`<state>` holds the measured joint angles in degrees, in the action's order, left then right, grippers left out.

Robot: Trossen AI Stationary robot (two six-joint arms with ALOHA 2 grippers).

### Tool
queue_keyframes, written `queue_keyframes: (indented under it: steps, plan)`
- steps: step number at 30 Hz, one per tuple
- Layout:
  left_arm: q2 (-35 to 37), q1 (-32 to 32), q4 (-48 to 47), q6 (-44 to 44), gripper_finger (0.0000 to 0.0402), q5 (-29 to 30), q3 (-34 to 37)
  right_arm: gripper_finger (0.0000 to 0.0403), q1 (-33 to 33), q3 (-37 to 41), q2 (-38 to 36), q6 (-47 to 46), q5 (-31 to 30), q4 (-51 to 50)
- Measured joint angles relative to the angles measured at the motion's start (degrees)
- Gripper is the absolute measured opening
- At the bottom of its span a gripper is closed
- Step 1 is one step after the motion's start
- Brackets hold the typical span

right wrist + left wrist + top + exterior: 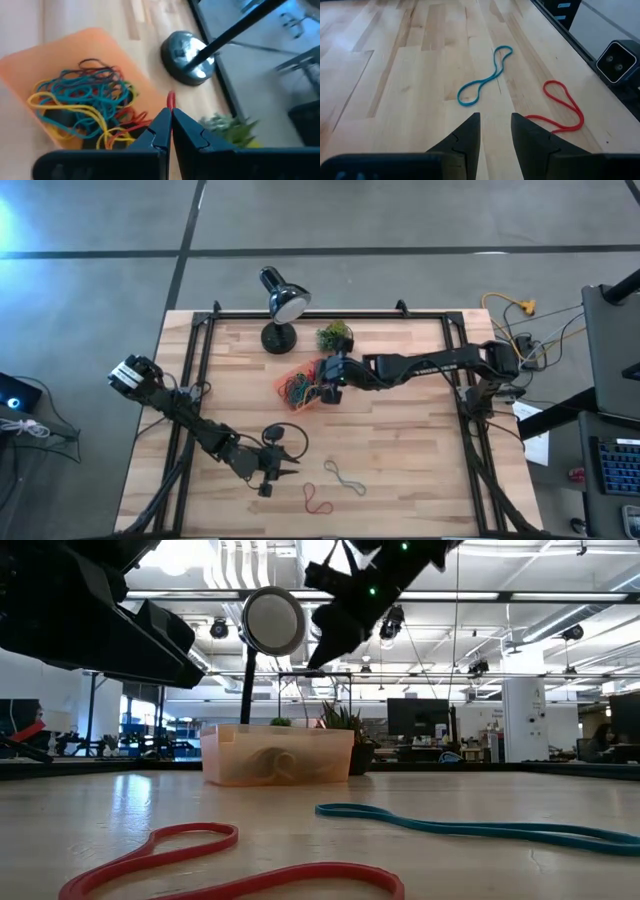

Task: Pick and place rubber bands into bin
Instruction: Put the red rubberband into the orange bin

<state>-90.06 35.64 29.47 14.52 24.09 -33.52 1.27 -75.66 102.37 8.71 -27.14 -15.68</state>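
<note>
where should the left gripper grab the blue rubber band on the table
Probably at the pinched waist of the blue rubber band, where its two strands run close together and one pinch catches both. It lies flat on the table in a figure-eight, so come from straight above. The left gripper is open just short of it, with the red rubber band lying apart.

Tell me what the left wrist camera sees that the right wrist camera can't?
Only the left wrist view shows two loose rubber bands on the table, a blue band and a red band, with the left tool open near them. Only the right wrist view shows the bin full of bands, the lamp base, the plant, and the right tool shut on a red band above it. Both show the wooden table.
</note>
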Motion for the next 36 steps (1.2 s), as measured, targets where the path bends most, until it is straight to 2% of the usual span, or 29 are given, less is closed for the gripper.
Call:
queue_keyframes:
  steps: [6,11,15,19,26,28,32,34,36]
  plan:
    - [0.00,0.00,0.04,0.00,0.0094,0.00,-0.09,0.0009,0.91,4.26,0.02,-1.70,3.58,4.05]
    - [0.00,0.00,0.02,0.02,0.0094,-0.01,-0.09,0.0009,1.11,6.60,0.13,-3.64,4.14,6.28]
    - [0.00,0.00,0.09,0.02,0.0094,-0.01,-0.22,0.0017,2.15,7.07,0.13,-5.21,11.04,6.92]
    - [0.00,0.00,0.05,0.05,0.0094,0.00,-0.22,0.0047,3.53,7.32,0.13,-7.23,16.50,7.83]
    - [0.00,0.02,0.03,0.08,0.0094,0.00,-0.07,0.0118,3.39,7.36,0.13,-9.56,17.56,7.50]
    - [0.00,0.02,0.01,0.14,0.0094,-0.01,0.02,0.0133,2.81,7.48,0.13,-10.19,20.96,6.59]
    - [0.00,0.02,0.02,0.18,0.0094,-0.01,0.07,0.0153,0.75,8.85,0.13,-10.62,33.69,5.58]
    - [0.00,0.02,0.02,0.20,0.0094,-0.01,0.07,0.0157,-0.96,9.90,0.13,-11.66,36.40,5.61]
    - [-0.12,0.02,0.03,0.24,0.0094,0.00,0.04,0.0157,-3.14,10.92,0.13,-12.06,36.64,5.56]
